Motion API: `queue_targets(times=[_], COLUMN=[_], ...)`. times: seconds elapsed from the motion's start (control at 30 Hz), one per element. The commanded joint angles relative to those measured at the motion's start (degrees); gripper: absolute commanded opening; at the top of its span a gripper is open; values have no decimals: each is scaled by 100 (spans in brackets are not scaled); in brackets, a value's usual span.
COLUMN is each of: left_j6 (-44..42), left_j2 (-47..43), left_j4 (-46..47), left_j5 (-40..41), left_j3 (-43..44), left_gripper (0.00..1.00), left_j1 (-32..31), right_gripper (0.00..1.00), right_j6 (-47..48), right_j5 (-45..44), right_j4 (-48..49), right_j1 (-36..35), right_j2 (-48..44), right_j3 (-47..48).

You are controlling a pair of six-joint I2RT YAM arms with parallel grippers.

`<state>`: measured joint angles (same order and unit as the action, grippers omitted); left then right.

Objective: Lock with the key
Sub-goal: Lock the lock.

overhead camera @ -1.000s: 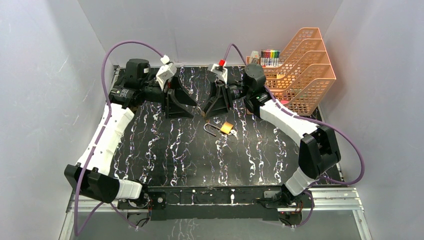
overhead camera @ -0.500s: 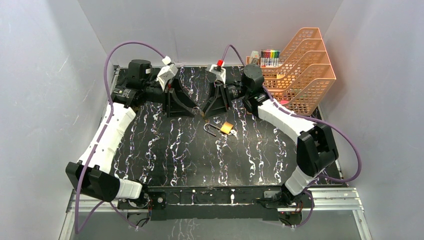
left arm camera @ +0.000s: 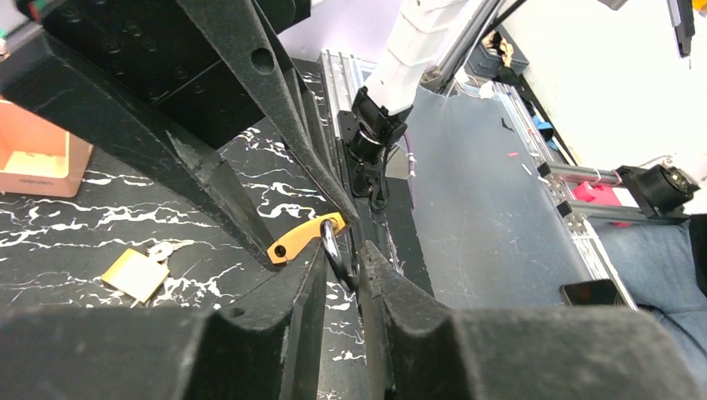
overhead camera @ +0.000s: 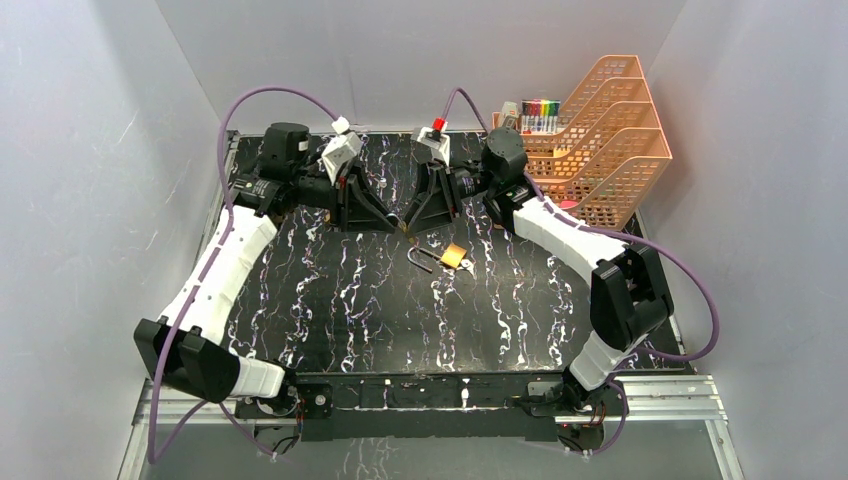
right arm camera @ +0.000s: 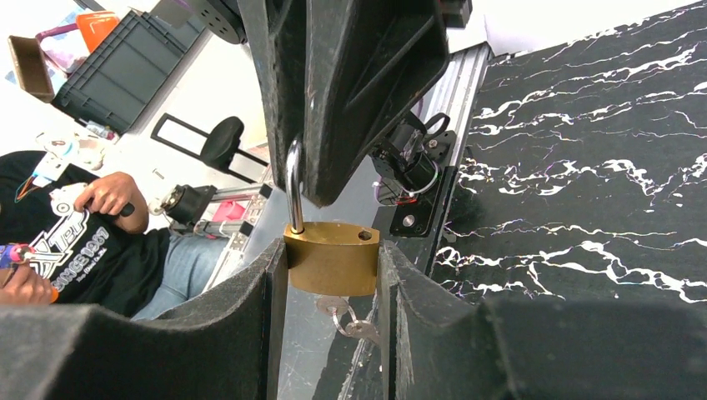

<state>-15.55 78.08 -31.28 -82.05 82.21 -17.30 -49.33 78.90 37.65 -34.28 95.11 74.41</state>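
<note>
Brass showed between the jaws of the right gripper [right arm camera: 333,250], which were clamped on the body of the held padlock [right arm camera: 331,265], up off the desk [overhead camera: 330,300] at its far middle. Its shackle [right arm camera: 293,179] stood with one leg seated and the other hole bare, so the lock was open. Over the last second the two arms had drawn together. The left gripper [left arm camera: 343,262] had slid a little right and the right gripper a little left, until their tips all but met where a small gap had been. In the left wrist view the shackle's loop ran into the narrow slot between the left jaws, which stood close together around it. Whether they pinched the steel or only bracketed it could not be told. A second padlock [overhead camera: 454,255], also open, lay on the desk just near of the meeting point with loose keys [overhead camera: 467,266] beside it, and it had not moved. Small keys [right arm camera: 346,317] showed just below the held padlock, though whether they hung from its keyhole or lay beyond it could not be told. By my reading, the narrowed gap meant the approach was over. The left side was placed to take the shackle and press its free leg home while the right side braced the body. The lock was not yet shut.
</note>
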Motion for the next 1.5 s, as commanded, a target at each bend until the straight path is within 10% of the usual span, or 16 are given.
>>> queue_targets(times=[0.0,0.27,0.6,0.77,0.97,1.17,1.47], left_j6=[18,418,2898,3708,4826,5179,5255], left_j2=[34,-108,-700,-894,-829,-786,-778], left_j4=[232,837,4305,5847,8038,8720,9034], left_j5=[-196,268,1270,2265,2604,2710,2765], left_j3=[-161,-271,-891,-1374,-2024,-2159,-2246], left_gripper=[12,0,0,0,0,0,0], left_j1=[-296,-441,-398,-401,-408,-456,-488], right_gripper=[0,3,97,99,98,95,84], right_j6=[-70,-194,1312,1800,1603,1600,1505], right_j5=[26,134,-1896,-3799,-3306,-3741,-3603], right_j4=[410,523,-973,-86,1978,4103,4503], right_j1=[-26,-3,852,850,844,658,289], right_j2=[4,0,-1142,-2498,-2654,-2381,-1792], right_j3=[275,311,-5,-1428,-2252,-2865,-2342])
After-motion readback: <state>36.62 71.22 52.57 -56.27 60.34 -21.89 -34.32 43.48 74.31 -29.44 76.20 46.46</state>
